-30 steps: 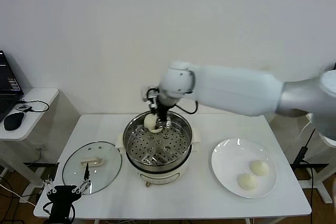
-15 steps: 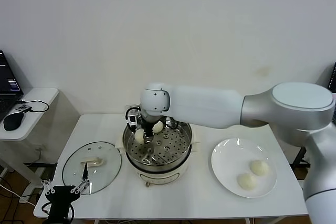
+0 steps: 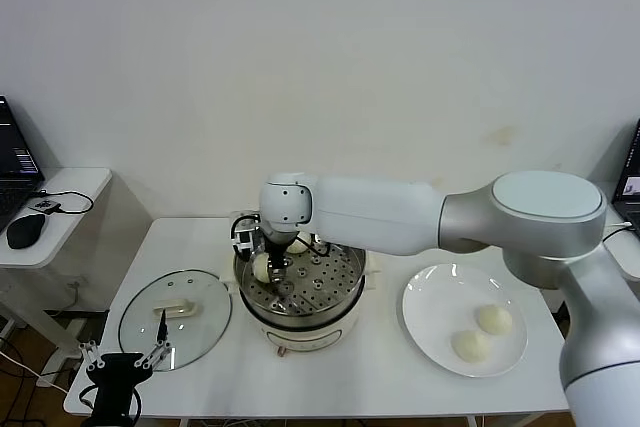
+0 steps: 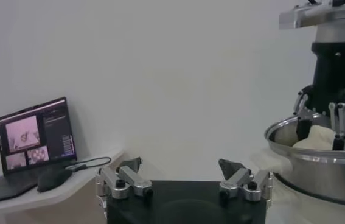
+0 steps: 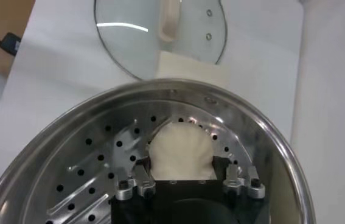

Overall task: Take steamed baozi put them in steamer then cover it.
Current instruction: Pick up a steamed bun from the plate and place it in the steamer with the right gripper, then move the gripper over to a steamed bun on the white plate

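Observation:
The steamer [image 3: 300,292] stands mid-table, uncovered. My right gripper [image 3: 266,265] is down inside it at its left side, opening around a steamed baozi [image 3: 262,269] resting low on the perforated tray; in the right wrist view the baozi [image 5: 181,149] sits between the fingers [image 5: 145,167]. A second baozi [image 3: 299,244] lies at the back of the tray. Two more baozi [image 3: 493,319] [image 3: 470,345] lie on the white plate [image 3: 430,292]. The cover [image 3: 175,315] lies flat on the table left of the steamer. My left gripper [image 3: 120,372] [image 4: 180,164] is open and empty, parked near the table's front left corner.
A side table at the left holds a laptop [image 4: 32,134] and a mouse [image 3: 25,230] with a cable. The steamer's rim [image 4: 318,161] rises to one side of the left gripper. The table's front edge is close to the cover and the plate.
My right gripper has moved with the baozi from the steamer's back to its left side and lower onto the tray. The left arm has not moved.

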### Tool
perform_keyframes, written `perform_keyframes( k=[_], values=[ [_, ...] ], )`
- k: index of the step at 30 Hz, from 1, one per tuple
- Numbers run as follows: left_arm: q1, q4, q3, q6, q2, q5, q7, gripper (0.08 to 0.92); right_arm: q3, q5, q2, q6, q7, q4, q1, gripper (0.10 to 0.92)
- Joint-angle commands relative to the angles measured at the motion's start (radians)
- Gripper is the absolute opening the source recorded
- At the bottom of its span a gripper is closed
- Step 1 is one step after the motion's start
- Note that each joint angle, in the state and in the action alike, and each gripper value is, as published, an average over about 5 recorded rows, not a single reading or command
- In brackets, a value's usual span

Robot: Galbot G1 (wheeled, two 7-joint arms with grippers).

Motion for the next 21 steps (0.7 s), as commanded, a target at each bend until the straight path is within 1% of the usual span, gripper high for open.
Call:
perform_keyframes(
  k=[1, 5, 12, 16, 21],
  values=[
    [0.0, 0.0, 0.002, 0.0, 0.001, 0.001, 0.0, 0.823, 0.001, 0.003, -0.059, -0.004, -0.043, 0.058, 0.085, 0.809],
    [-0.001, -0.002, 0.004, 0.001, 0.005, 0.001, 0.001, 0.823, -0.023, 0.019, -0.18, 0.001, -0.113, 0.179, 0.214, 0.822],
    [-0.004, -0.01, 0.021, 0.003, 0.014, 0.008, 0.003, 0.823, -0.105, 0.01, -0.483, 0.06, -0.217, 0.4, 0.392, 0.823],
    [-0.001, -0.016, 0.029, 0.005, 0.018, 0.012, 0.005, 0.823, -0.174, -0.057, -0.655, 0.112, -0.269, 0.493, 0.421, 0.823],
    [0.011, -0.016, 0.033, 0.004, 0.023, 0.017, 0.004, 0.823, -0.201, -0.184, -0.866, 0.145, -0.288, 0.554, 0.343, 0.823]
  ],
)
